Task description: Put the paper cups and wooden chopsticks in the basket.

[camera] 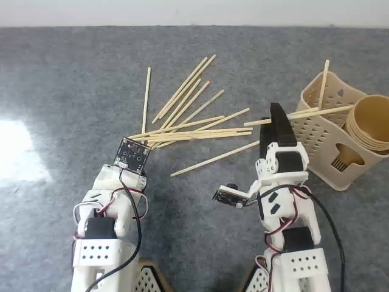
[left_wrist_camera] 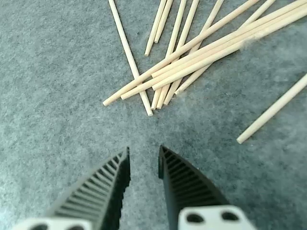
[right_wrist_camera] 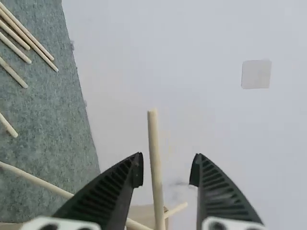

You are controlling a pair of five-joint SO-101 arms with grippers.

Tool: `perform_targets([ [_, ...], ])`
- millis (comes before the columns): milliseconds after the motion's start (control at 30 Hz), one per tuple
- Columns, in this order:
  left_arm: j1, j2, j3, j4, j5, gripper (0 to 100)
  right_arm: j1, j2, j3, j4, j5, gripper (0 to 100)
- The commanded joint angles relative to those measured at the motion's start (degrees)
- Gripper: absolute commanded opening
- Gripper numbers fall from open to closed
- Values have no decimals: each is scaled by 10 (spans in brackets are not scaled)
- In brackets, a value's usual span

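Note:
Several wooden chopsticks point(camera: 188, 121) lie fanned out on the grey mat, and one point(camera: 216, 157) lies apart nearer the arms. The beige slotted basket point(camera: 322, 143) at the right holds stacked paper cups point(camera: 372, 121), one upright chopstick point(camera: 325, 79) and another resting across its rim. My left gripper point(left_wrist_camera: 144, 155) is open just above the mat, a short way from the near ends of the chopstick pile point(left_wrist_camera: 192, 52). My right gripper point(right_wrist_camera: 168, 165) is open beside the basket's left side, with a nearly level chopstick point(right_wrist_camera: 153, 143) between its fingers but not clamped.
A grey mat point(camera: 73, 91) covers the table, and its far edge meets a white wall point(right_wrist_camera: 216, 57). The left arm point(camera: 112, 201) and the right arm point(camera: 282, 201) stand side by side at the front.

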Motion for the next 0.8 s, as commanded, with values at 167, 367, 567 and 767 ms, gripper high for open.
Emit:
perform_targets([
  [167,0,-3,-4,-14,4,100,12,-6,-6,-15,34,66],
  [367,0,-3,-4,-14,4,100,30,-6,-10,-15,34,63],
  [567,0,-3,-4,-14,4,100,29,-7,-18,-16,33,11],
  [767,0,-3,-4,-14,4,100,29,-7,-33,-16,32,7],
])
